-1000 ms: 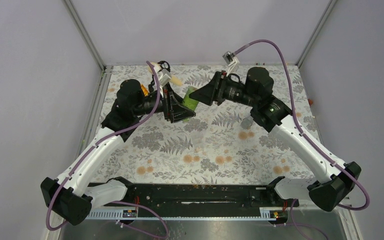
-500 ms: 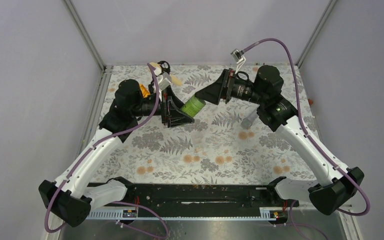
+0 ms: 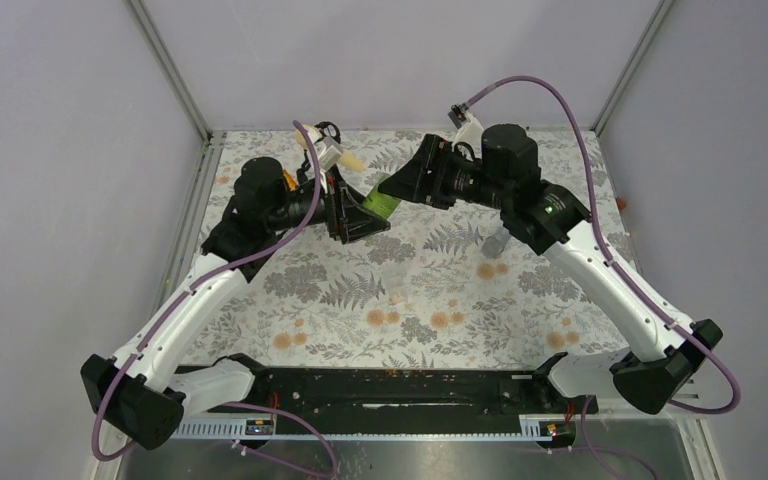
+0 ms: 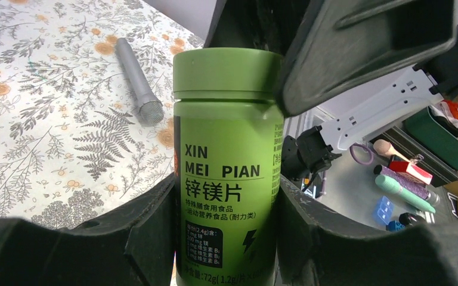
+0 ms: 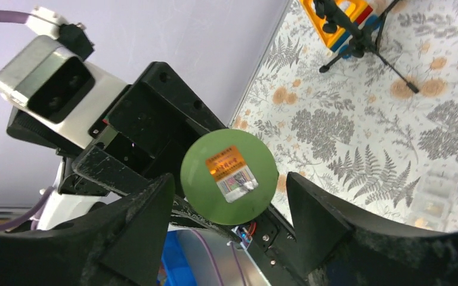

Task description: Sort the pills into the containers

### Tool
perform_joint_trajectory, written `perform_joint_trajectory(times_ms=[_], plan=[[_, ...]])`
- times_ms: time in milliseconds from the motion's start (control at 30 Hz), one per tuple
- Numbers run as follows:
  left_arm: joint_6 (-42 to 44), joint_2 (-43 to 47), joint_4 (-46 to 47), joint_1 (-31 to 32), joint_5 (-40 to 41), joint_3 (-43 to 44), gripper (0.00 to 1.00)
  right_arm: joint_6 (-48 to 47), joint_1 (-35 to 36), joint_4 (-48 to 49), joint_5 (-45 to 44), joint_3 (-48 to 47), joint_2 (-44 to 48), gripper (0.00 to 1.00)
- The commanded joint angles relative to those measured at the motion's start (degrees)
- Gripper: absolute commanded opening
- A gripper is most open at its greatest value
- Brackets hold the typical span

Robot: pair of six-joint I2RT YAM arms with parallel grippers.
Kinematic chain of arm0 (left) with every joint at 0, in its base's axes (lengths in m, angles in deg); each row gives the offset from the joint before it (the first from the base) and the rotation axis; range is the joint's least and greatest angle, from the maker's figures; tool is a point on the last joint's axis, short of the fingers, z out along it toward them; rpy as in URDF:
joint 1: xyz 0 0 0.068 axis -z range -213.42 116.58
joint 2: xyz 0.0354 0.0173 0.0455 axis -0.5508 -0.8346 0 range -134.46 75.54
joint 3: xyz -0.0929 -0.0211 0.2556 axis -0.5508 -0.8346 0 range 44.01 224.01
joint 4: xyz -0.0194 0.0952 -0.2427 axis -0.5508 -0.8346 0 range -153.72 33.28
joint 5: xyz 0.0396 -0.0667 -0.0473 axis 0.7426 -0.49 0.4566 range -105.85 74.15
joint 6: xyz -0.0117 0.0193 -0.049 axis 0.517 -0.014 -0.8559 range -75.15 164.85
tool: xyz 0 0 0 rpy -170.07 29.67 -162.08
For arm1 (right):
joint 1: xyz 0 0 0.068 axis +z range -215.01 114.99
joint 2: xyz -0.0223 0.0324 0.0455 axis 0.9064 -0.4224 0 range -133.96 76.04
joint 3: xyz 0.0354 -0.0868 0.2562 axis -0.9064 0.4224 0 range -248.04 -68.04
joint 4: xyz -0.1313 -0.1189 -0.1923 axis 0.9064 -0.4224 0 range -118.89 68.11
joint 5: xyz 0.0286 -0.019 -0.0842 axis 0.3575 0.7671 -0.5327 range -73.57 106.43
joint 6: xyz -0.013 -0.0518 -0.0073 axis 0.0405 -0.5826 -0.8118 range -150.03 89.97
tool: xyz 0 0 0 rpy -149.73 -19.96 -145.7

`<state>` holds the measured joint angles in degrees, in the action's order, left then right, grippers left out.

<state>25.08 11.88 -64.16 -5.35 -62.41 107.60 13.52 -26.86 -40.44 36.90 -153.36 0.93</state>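
Top view, bottle: the green bottle [image 3: 384, 199] is held nearly level, cap toward 2 o'clock of the desk [image 3: 410, 300], between both arms.
Top view, room: fern-print mat, lilac walls, metal corner posts.
Left wrist, left jaws: clamped snugly on the bottle's body; a grey stick [image 4: 133, 80] lies on the mat at 10 o'clock.
Right wrist, right jaws: spread wide either side of the cap [image 5: 228, 176], gaps showing, gripping nothing.
Right wrist, cup: a faint clear cup [image 5: 438, 193] at 4 o'clock of the cap, hard to make out.
Advice: centre on the cap, close squarely, then twist; neck up so nothing spills.
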Motion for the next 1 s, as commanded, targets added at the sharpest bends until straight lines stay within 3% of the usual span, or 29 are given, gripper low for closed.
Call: perform_joint_trajectory(times_ms=[0, 200, 333, 433, 533, 600, 700, 867, 967], plan=[[-2.32, 0.81, 6.18, -0.06, 2.52, 0.08, 0.00, 3.01, 0.32, -2.31, 1.33, -2.71, -1.54, 0.73], [-1.43, 0.96, 5.91, -0.08, 2.37, -0.09, 0.00, 5.45, 0.31, 1.00, 1.51, -2.03, -2.20, 0.69], [0.12, 1.03, 4.62, -0.04, 2.28, 0.19, 0.00, 6.16, 0.28, 4.38, 0.93, -1.18, -1.98, 0.82], [0.92, 1.08, 4.17, -0.04, 2.27, 0.25, 0.00, 6.50, 0.30, 4.44, 0.25, -1.60, -2.27, 0.82], [1.05, 1.04, 4.15, -0.04, 2.04, 0.29, 0.00, 6.79, 0.27, 3.07, 1.54, -3.18, -3.49, 0.70], [0.85, 1.15, 4.92, -0.04, 2.09, 0.12, 0.00, 6.67, 0.29, 2.58, 2.96, -3.84, -4.13, 0.56], [0.86, 1.36, 5.10, -0.04, 1.56, 0.29, 0.00, 3.82, -0.03, 2.67, 5.92, -3.85, -3.88, 0.27], [1.01, 2.03, 4.49, -0.04, -4.18, 0.67, 0.00, -7.55, -4.04, 6.52, 16.05, -1.08, -0.72, 0.00], [-0.46, 3.00, 7.05, -0.04, -10.89, -0.74, 0.00, -14.04, -6.92, 10.34, 28.37, 1.09, 1.35, 0.00]])
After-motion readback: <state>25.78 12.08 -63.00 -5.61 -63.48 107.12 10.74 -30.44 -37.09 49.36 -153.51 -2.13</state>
